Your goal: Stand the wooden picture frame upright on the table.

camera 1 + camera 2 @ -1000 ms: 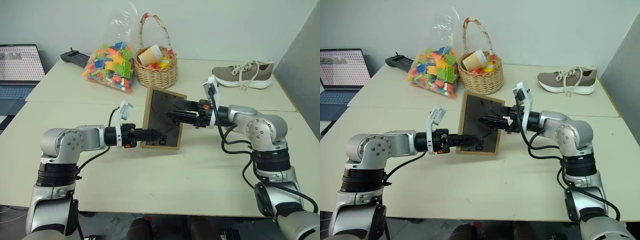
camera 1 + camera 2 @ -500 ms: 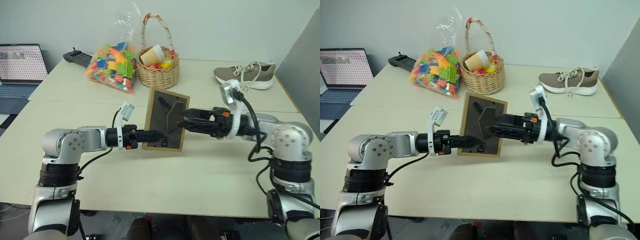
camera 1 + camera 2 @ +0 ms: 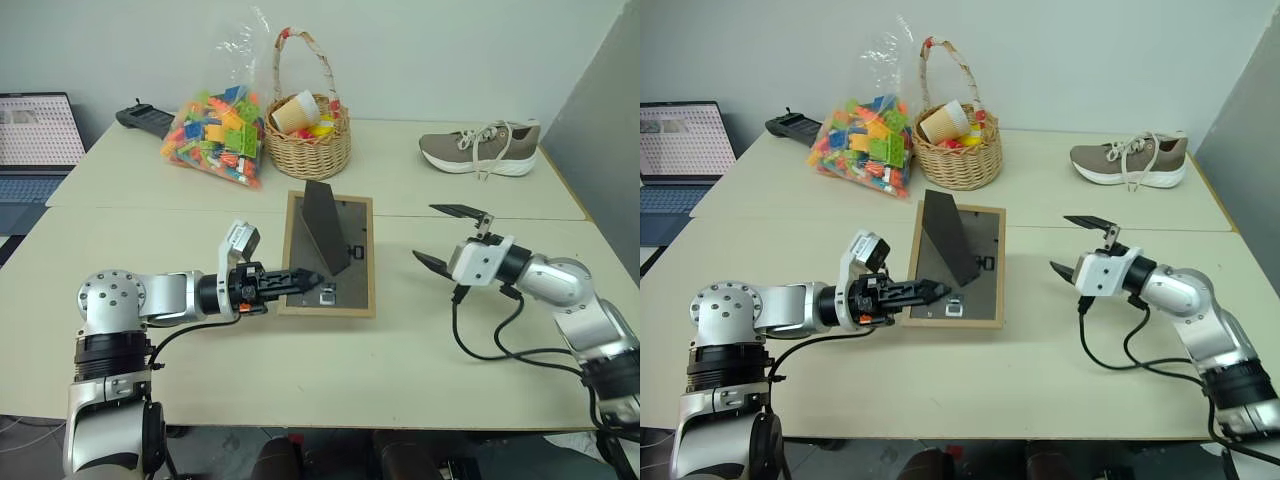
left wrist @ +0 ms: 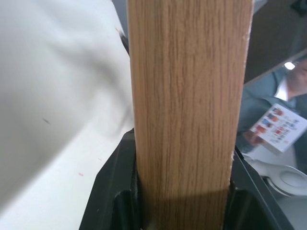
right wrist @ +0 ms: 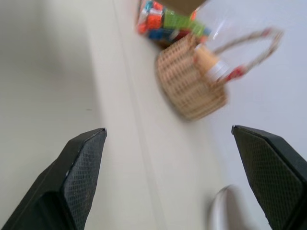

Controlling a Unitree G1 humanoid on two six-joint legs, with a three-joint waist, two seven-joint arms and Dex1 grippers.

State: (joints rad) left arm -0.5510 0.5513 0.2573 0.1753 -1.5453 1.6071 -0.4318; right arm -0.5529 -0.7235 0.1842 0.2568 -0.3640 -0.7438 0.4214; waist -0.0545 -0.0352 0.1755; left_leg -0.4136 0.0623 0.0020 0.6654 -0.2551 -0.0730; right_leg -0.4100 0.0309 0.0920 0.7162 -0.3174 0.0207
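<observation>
Left gripper [image 3: 300, 281] in the left eye view was clamped on the near left corner of the wooden picture frame [image 3: 332, 255], while the right gripper [image 3: 450, 238] hung off to the frame's right, well apart from it, fingers spread wide and holding nothing. That frame sat near the middle of the table [image 3: 420, 350], tilted well back with its dark back panel facing up, its long axis running away from the robot toward the wicker basket [image 3: 308, 140], and its fold-out stand [image 3: 326, 225] sticking up.

From the left wrist, the frame's light-wood edge [image 4: 187, 105] stood between the two black fingers [image 4: 115, 191], which pressed against both its sides.

From the right wrist, the fingers [image 5: 79, 172] stood far apart over bare tabletop, the basket [image 5: 196, 86] beyond them.
</observation>
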